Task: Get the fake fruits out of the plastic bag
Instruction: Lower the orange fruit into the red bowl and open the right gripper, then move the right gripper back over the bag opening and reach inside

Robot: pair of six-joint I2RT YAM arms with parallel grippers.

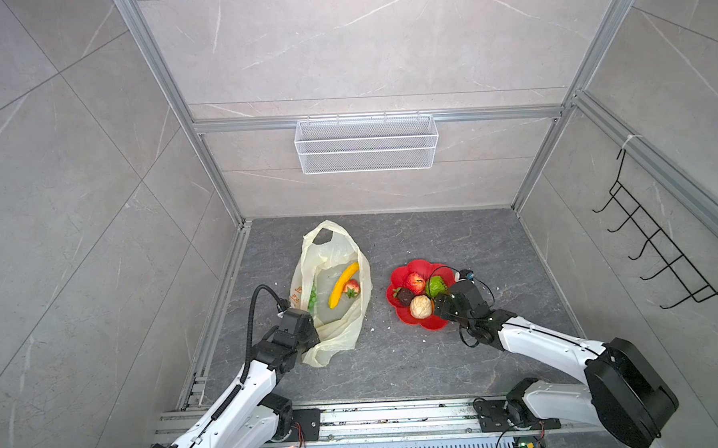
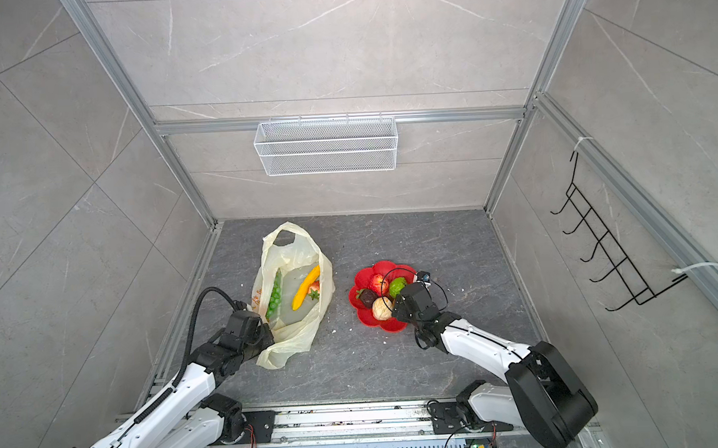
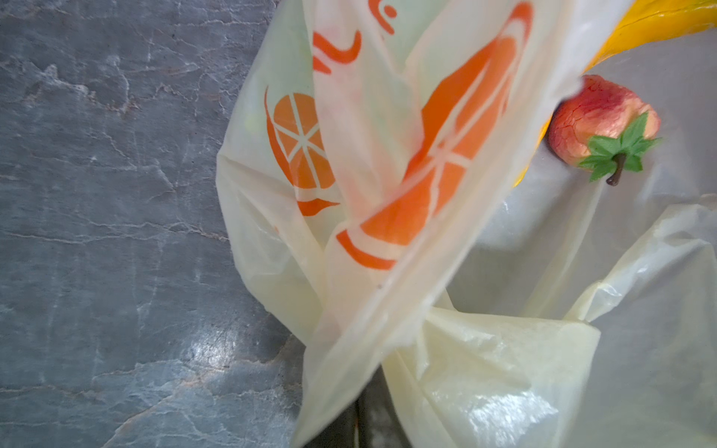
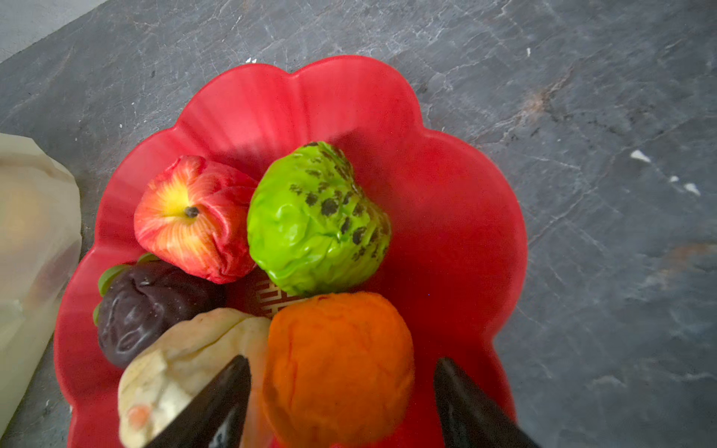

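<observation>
Pinching the six-o'clock rim of the thin, floppy plastic bag (image 1: 333, 251) in its closed left gripper (image 1: 310, 339), the robot holds its right gripper (image 4: 341, 391) open around the orange (image 4: 337, 349) on the plate (image 4: 349, 97) at the bag's three o'clock, while the light, stiff, likely slick banana (image 1: 343, 284) inside the bag wants a mid-length grasp.

plastic bag (image 1: 333, 251) left of plate (image 1: 421, 266); banana (image 1: 343, 284) inside.

Both arms: glossy white link shells, black joint housings. Left arm (image 1: 232, 401), lower left: ribbed black cable conduit (image 1: 250, 321). Right arm (image 1: 549, 341), lower right: thin black wire loops (image 1: 441, 266); right gripper (image 4: 341, 360) has black tapered fingers (image 4: 469, 411).
</observation>
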